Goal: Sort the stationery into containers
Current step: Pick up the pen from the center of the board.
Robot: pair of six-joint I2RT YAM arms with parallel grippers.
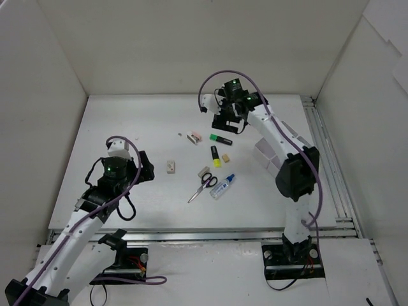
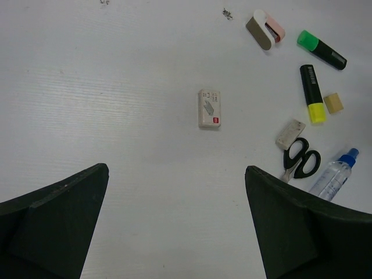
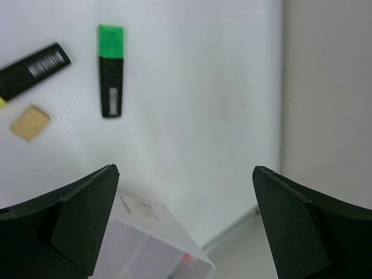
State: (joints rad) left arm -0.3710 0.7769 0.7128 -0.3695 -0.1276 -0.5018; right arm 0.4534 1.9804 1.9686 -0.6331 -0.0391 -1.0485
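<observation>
**Right gripper** (image 3: 185, 170): fingers stand wide apart with nothing between them. It hangs over the far middle part of the table (image 1: 127, 127), near the highlighters.

- At the bottom of the right wrist view, between the fingers, a corner of the white organizer tray (image 3: 152, 229) shows. What lies in that compartment is too blurred to identify.
- In the overhead view the tray sits at the right side of the table, partly hidden behind the right arm.
- Beyond the fingers a green highlighter (image 3: 110, 70) lies flat on the table, outside the tray.
- To one side of it lie a yellow highlighter (image 3: 35, 70) and a small tan eraser (image 3: 29, 122), near each other but apart.

**Left gripper** (image 2: 176, 171): fingers wide apart and empty, over the near left part of the table.

- Ahead of it a white eraser (image 2: 209, 108) lies flat on its own.
- Farther right a grey eraser (image 2: 290, 133) lies just beside the handles of the scissors (image 2: 301, 158).
- The glue bottle (image 2: 336, 176) lies on its side next to the scissors.
- A pink-and-beige item (image 2: 265, 29) lies farther back; its kind cannot be told.
- All of these rest on the table, outside the tray.
</observation>
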